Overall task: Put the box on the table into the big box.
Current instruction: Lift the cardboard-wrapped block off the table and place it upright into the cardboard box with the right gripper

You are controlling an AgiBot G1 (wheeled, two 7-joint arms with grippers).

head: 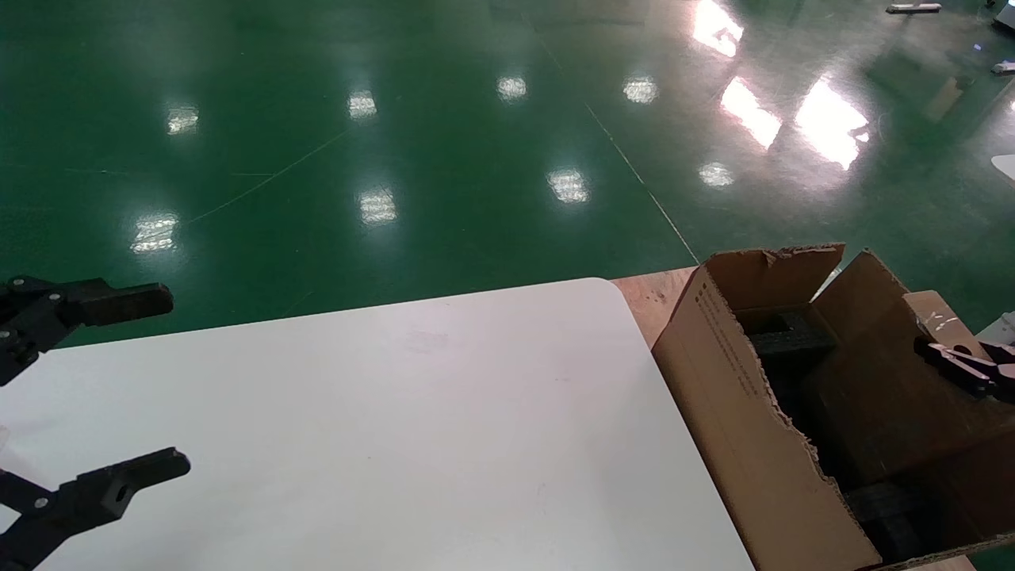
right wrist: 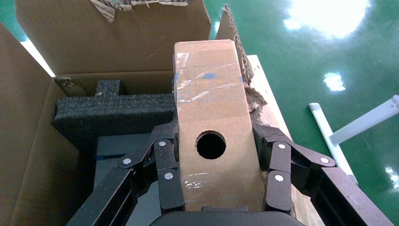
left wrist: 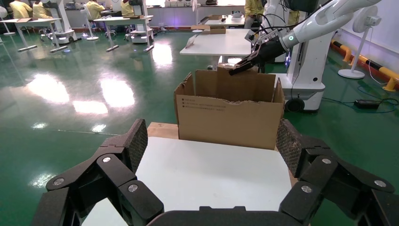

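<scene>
Right gripper [right wrist: 214, 181] clamps the box [right wrist: 211, 117] over the big box [head: 753, 428]; left gripper [left wrist: 211, 150] wide.

Right gripper [head: 971, 361] cut off by head view's edge; big box [head: 737, 381] bottom corner cropped; print illegible.

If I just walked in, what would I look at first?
Probably the small box with a round hole in it, squeezed in the right gripper over the big box, which has ragged edges and dark foam inside. Then the left gripper, wide open over the white table.
</scene>
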